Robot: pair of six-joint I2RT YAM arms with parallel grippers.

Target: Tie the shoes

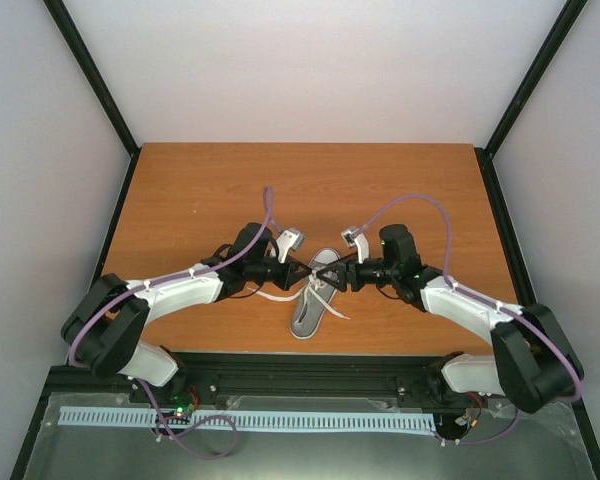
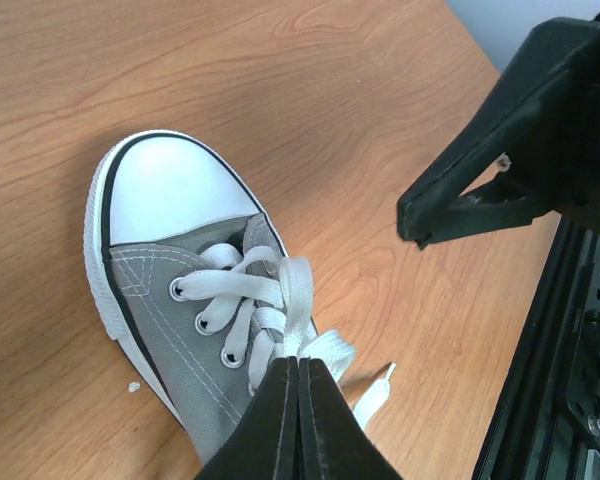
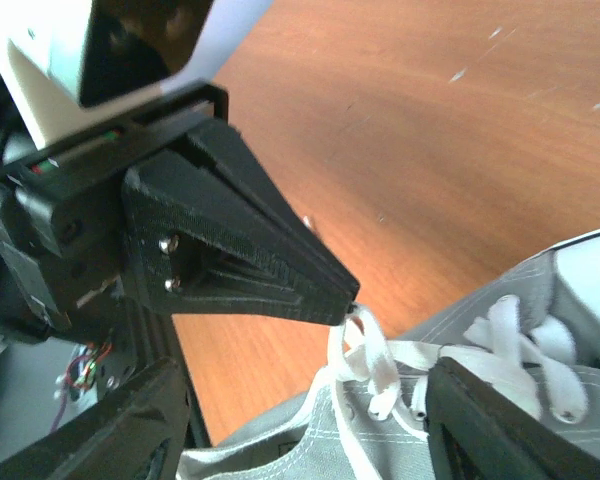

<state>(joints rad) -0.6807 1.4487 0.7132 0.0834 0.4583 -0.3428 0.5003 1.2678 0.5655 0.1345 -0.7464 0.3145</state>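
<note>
Left wrist view: my left jaws pinch the lace [image 2: 296, 295], right jaws spread wide, and if I pull too hard it slips out or drags the sneaker [image 2: 152, 300].

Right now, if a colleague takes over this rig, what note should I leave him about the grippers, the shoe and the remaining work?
Left gripper: shut, pinching a loop of the white laces above the eyelets.
Right gripper: open, holding nothing, facing the left one over the shoe.
Sneaker: lying on the table between the two arms.
Done: laces are threaded; one loop is picked up.
Left: no knot or bow shows; loose lace ends lie on the wood, so the whole tying remains.
</note>
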